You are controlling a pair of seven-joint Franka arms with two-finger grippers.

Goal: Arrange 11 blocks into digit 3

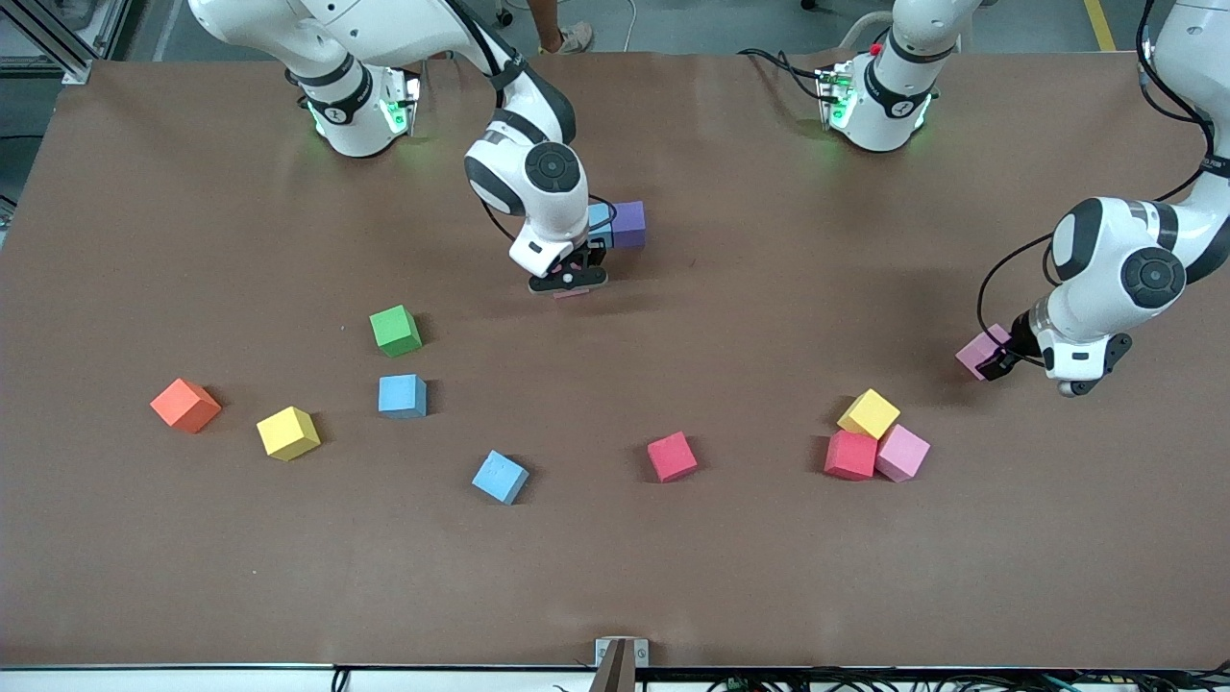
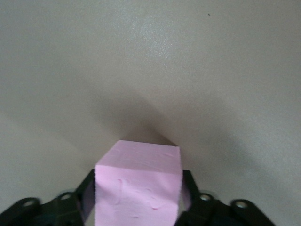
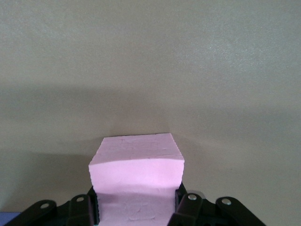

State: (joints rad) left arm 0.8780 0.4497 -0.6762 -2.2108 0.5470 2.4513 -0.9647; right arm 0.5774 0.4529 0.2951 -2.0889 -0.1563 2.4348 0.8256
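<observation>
My right gripper (image 1: pixel 569 281) is shut on a pink block (image 1: pixel 573 291), held low at the table just nearer the camera than a light blue block (image 1: pixel 601 217) and a purple block (image 1: pixel 629 224) that touch each other. The right wrist view shows that pink block (image 3: pixel 136 160) between my fingers (image 3: pixel 181 200). My left gripper (image 1: pixel 1002 360) is closing on another pink block (image 1: pixel 980 352), low over the table toward the left arm's end. The left wrist view shows it (image 2: pixel 141 165) between the fingers (image 2: pixel 189 188).
Loose blocks lie nearer the camera: green (image 1: pixel 395 330), light blue (image 1: pixel 402 395), yellow (image 1: pixel 287 432), light blue (image 1: pixel 500 476), red (image 1: pixel 672 456). A touching cluster of yellow (image 1: pixel 869 413), red (image 1: pixel 850 455) and pink (image 1: pixel 902 453) also lies there. An orange cube (image 1: pixel 184 405) lies toward the right arm's end.
</observation>
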